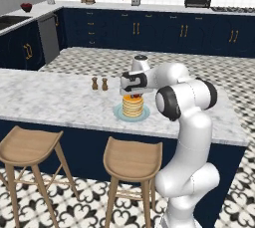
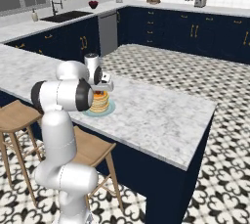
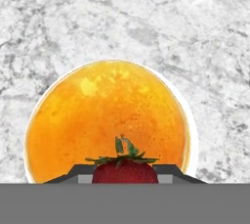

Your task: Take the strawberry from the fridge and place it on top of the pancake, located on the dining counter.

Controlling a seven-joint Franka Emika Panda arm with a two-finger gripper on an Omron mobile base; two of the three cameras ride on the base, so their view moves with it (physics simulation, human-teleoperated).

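The long white-grey marble dining counter [image 1: 55, 100] over its navy base runs across the room, with round wooden stools [image 1: 132, 160] tucked along its near side. The white jointed arm reaches over the slab from the near side, and its two-finger gripper [image 1: 133, 94] hangs directly above the short stack of round golden-orange pancakes [image 1: 133, 106] on a pale blue-green plate [image 1: 119, 115]. Two small brown shakers [image 1: 99, 83] stand well to the left of the plate, clear of the work. The jaws are drawn narrow on the small dark-red strawberry [image 3: 125, 171] with its green leaves, held between the fingertips [image 3: 73, 174] just over the near part of the top pancake. Judged risk: the berry sits nearer the stack's centre than its edge, but release here could still let it roll off onto the plate or counter. Letting go from too great a height would make a bounce more likely; a lower release appears safer.
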